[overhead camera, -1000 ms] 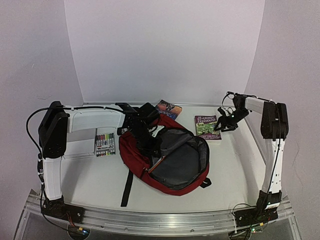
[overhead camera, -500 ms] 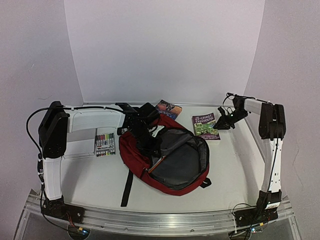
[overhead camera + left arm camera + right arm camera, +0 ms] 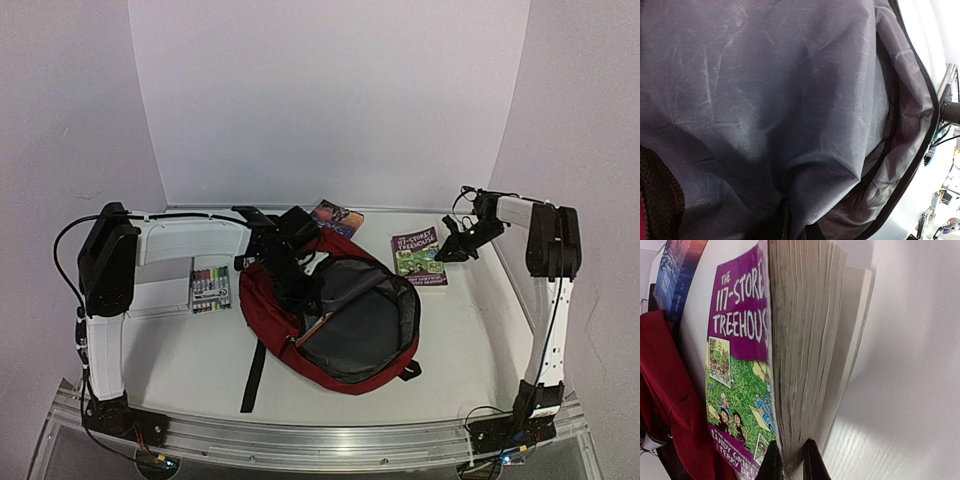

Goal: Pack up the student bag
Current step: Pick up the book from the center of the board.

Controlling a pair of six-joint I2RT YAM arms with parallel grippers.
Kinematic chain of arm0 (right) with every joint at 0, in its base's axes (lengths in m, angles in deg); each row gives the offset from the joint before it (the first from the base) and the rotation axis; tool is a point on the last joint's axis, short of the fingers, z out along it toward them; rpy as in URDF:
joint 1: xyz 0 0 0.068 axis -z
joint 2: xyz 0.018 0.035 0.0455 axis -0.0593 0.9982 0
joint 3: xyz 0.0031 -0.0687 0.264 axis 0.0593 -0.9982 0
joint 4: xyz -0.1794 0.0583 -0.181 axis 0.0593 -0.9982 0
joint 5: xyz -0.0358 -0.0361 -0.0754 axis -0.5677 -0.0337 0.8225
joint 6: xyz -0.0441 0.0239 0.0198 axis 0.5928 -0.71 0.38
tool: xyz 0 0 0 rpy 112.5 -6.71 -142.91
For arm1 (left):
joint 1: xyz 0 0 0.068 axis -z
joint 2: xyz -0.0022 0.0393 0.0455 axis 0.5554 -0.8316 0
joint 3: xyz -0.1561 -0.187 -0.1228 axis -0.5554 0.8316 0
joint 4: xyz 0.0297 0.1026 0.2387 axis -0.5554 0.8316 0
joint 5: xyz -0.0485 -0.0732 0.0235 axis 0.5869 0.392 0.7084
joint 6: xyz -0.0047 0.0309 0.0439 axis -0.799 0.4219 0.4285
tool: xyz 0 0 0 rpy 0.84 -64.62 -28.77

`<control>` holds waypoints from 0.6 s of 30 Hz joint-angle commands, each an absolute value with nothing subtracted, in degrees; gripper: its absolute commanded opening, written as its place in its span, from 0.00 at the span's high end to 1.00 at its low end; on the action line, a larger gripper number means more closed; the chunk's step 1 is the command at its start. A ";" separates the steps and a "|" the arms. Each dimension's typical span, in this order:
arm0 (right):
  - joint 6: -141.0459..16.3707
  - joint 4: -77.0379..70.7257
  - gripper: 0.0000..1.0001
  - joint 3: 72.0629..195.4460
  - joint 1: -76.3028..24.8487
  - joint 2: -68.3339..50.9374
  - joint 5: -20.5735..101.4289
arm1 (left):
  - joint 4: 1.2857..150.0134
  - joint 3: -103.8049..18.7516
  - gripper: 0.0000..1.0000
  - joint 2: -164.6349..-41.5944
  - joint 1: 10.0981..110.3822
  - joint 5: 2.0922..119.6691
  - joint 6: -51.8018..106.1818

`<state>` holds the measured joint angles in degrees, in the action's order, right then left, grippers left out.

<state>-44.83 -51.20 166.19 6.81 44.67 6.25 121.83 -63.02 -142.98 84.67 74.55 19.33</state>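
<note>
The student bag (image 3: 345,310), dark red with its grey lining (image 3: 770,100) showing, lies open at the table's middle. My left gripper (image 3: 290,262) sits at the bag's upper left rim, shut on its fabric; in the left wrist view the lining fills the frame, bunched around one dark fingertip (image 3: 782,222). A purple and green paperback (image 3: 418,255) lies just right of the bag. On its right edge my right gripper (image 3: 449,250) is shut. From the right wrist camera, the fingers (image 3: 771,462) pinch the page block of the book (image 3: 740,365), whose edge is raised off the table.
A pack of coloured markers (image 3: 210,288) lies left of the bag, beside a white flat item (image 3: 160,295) under the left arm. A blue book (image 3: 336,217) lies behind the bag, also visible from the right wrist (image 3: 677,270). A black strap (image 3: 254,375) trails toward the front.
My right gripper has closed on the purple book's right edge, and the book has shifted and tilted slightly. The left arm and bag have stayed put.
</note>
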 commanded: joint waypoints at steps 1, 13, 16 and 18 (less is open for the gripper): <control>-37.21 -59.86 1.00 165.31 9.48 37.74 6.48 | 121.15 -65.93 0.94 -142.88 84.83 74.37 19.47; -33.55 -68.98 1.00 166.22 8.94 39.16 0.35 | 121.17 -66.10 0.94 -143.30 84.81 75.18 20.44; -33.85 -70.65 0.94 166.68 8.34 41.33 -2.28 | 121.47 -66.59 0.94 -143.74 84.81 75.28 20.86; -34.36 -70.90 0.83 166.61 7.84 42.20 -3.73 | 121.93 -66.98 0.94 -143.88 84.85 75.26 21.13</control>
